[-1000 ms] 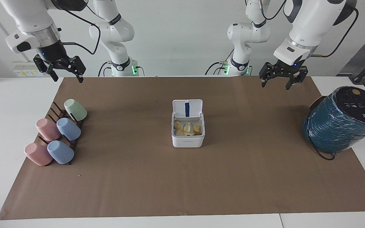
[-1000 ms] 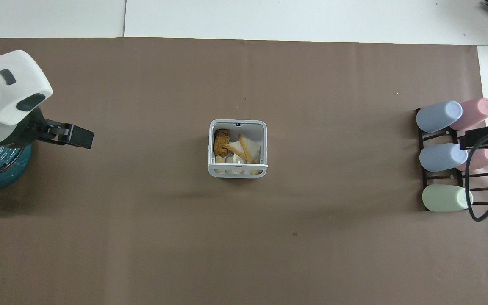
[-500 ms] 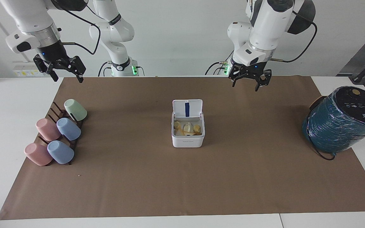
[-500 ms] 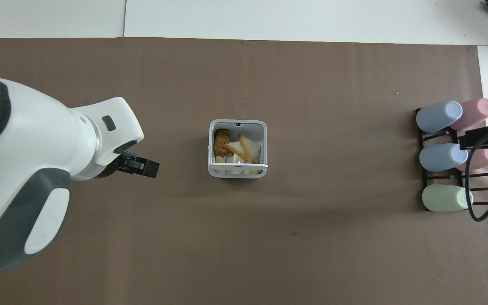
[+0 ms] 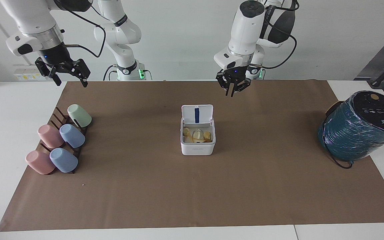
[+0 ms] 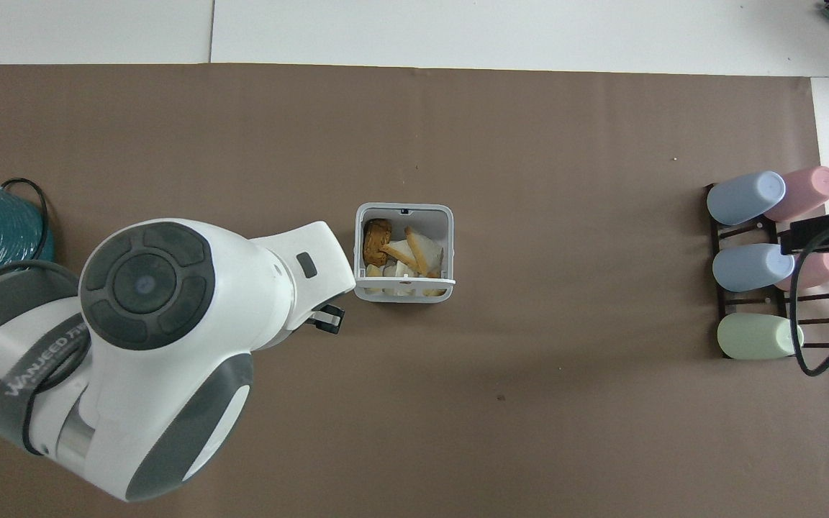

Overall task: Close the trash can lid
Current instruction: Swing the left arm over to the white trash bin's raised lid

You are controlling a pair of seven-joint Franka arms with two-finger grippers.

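Cup rack (image 5: 58, 140) and teal cylinder (image 5: 358, 126) flank the bench (image 5: 192, 200), clear of the central trash can (image 5: 197, 141). Its lid (image 5: 197, 115) stands upright. Left gripper (image 5: 232, 91) hovers nearby, jaws nearly together; right gripper (image 5: 68, 78) waits, jaws apart.

You see the trash can (image 5: 197, 140) in the middle of the brown mat (image 5: 192, 186) with its lid (image 5: 197, 115) standing upright, blue stripe facing you, and scraps inside. The left gripper (image 5: 232, 93) hangs in the air over the mat, clear of the lid, its fingers close together. The right gripper (image 5: 68, 79), fingers spread, waits above the cup rack (image 5: 58, 140).
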